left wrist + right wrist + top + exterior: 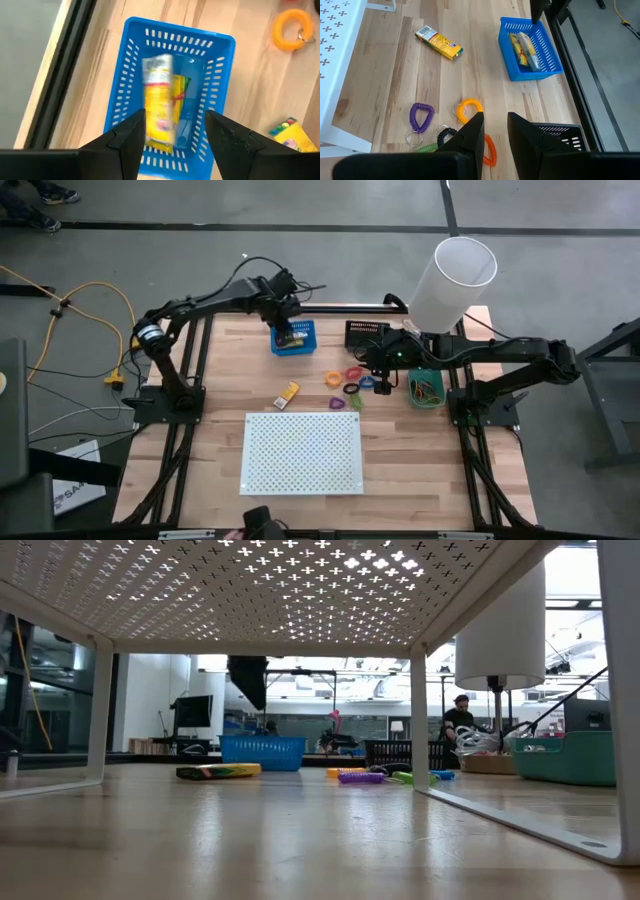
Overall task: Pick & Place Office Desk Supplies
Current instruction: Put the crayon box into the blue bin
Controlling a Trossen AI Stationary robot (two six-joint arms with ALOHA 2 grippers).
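Two packets already lie in your blue bin (292, 338), upper centre; your left claw (174, 131) hangs apart above them, having room to drop. One packet (288, 394) waits mid-bench.

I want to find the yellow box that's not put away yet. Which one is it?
Start at the big white perforated board on the wooden table. Just past its far edge, towards the blue bin, lies the yellow-orange packet flat on bare wood. Unlike the packets in the bin, it lies alone, left of the coloured loops.
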